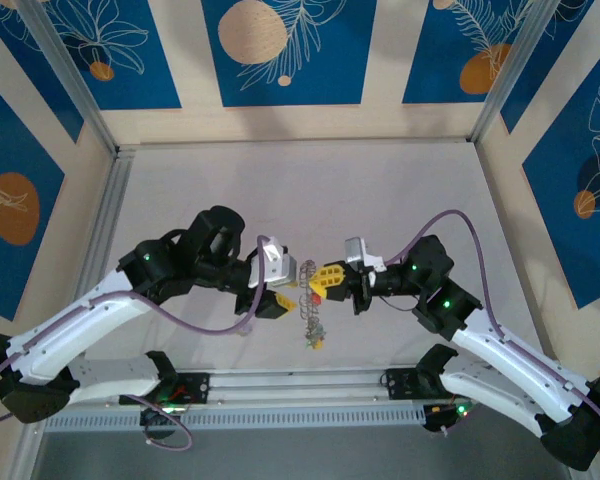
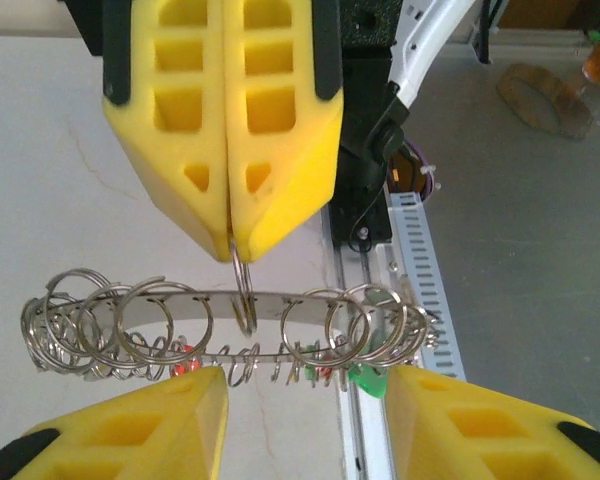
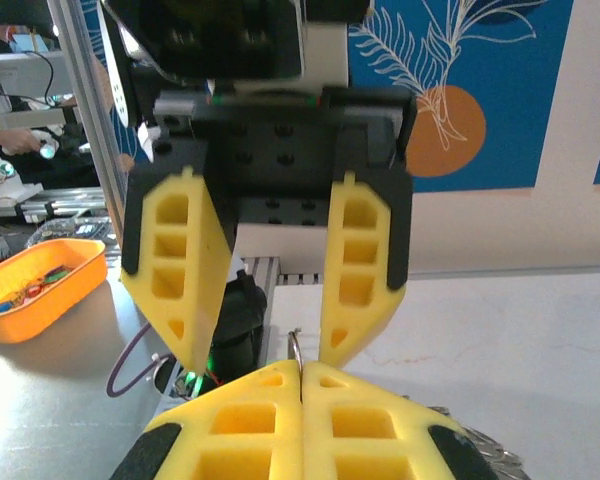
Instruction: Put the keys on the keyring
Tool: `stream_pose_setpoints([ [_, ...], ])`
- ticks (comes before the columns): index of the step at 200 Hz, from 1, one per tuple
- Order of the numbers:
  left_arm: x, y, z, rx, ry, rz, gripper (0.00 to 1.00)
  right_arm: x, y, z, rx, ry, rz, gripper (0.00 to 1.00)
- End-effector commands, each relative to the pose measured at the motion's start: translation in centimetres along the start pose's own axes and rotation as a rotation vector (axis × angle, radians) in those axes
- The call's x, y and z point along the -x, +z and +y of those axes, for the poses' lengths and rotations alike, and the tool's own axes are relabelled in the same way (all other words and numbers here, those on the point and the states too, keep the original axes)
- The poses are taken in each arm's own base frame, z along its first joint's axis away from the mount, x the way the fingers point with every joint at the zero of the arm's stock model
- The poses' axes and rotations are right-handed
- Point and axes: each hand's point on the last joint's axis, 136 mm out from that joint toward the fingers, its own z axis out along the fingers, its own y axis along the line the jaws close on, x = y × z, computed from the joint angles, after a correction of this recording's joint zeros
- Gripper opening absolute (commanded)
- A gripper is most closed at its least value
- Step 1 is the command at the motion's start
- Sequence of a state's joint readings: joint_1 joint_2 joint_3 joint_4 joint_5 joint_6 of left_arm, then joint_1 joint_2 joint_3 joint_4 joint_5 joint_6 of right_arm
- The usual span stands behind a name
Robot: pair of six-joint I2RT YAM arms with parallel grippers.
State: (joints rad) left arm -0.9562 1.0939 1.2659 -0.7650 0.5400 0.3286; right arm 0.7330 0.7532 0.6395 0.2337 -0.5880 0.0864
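top view: the left gripper point(image 1: 288, 298) and right gripper point(image 1: 315, 284) meet tip to tip over the table point(image 1: 400, 200). the keyring point(image 1: 308, 312) trails from between them toward the bases, with keys point(image 1: 315, 342) at its near end. left wrist view: the left jaws are spread beneath the keyring, and the right jaws are pressed together, pinching one of its wire loops. right wrist view: the right fingers point(image 3: 360, 420) are closed on a thin wire, and the left jaws stand apart opposite.

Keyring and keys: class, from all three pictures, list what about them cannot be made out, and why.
- Top external: the keys are too small to count or to tell their colours.
- Left wrist: most key heads hide behind the wire loops of the keyring; the fingers of the left gripper cut off the lowest.
- Right wrist: the right gripper, shut, covers most of the keyring; the pinched split ring pokes above it.
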Motion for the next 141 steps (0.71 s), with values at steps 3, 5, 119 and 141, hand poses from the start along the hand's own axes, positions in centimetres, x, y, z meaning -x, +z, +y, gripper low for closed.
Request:
stream_pose_setpoints([
  [3,2.3,-0.6,-0.5,0.003,0.021,-0.139,0.42,2.7,-0.6,1.4,0.046,-0.074,-0.099,0.0],
  [5,2.3,-0.5,-0.5,0.003,0.021,-0.144,0.42,2.7,-0.6,1.4,0.047,-0.074,-0.1,0.0],
  [119,4.3,-0.6,0.5,0.045,0.063,-0.228,0.29,2.5,-0.4,1.5,0.05,-0.061,-0.097,0.0],
  [141,4.2,-0.1,0.8,0.04,0.062,-0.214,0.24,2.5,-0.3,1.5,0.052,-0.064,-0.095,0.0],
])
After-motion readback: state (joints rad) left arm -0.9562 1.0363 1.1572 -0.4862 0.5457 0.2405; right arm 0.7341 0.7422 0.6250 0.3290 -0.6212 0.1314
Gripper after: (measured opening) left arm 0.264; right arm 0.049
